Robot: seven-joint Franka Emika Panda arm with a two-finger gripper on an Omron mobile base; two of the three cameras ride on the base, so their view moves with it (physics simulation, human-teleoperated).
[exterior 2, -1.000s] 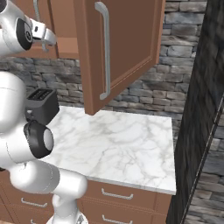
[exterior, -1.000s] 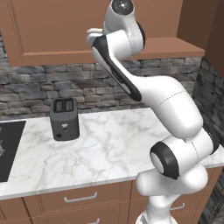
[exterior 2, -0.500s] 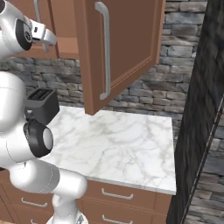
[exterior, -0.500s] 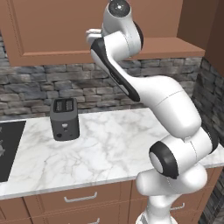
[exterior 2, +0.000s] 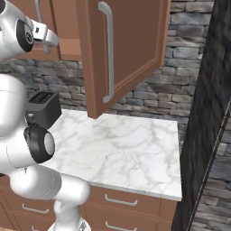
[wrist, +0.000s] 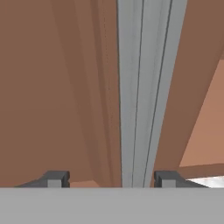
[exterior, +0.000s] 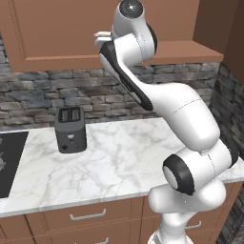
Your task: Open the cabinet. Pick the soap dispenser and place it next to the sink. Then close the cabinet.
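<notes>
The cabinet (exterior 2: 131, 40) hangs above the counter with its right door swung open toward me; its long silver handle (exterior 2: 109, 49) runs down the door. The left door (exterior: 71, 33) looks shut. My gripper (exterior 2: 45, 38) is raised to the lower end of the left door's bar handle (wrist: 140, 87). In the hand view my gripper (wrist: 111, 178) stands open, one fingertip on each side of the bar, the right tip close to it and a gap on the left. Soap dispenser and sink are out of view.
A dark toaster (exterior: 70, 128) stands on the marble counter (exterior: 119, 162) by the stone wall. A black cooktop (exterior: 9, 162) lies at the far left. Drawers (exterior: 86, 217) run under the counter. A tall dark stone wall (exterior 2: 207, 113) bounds the right side.
</notes>
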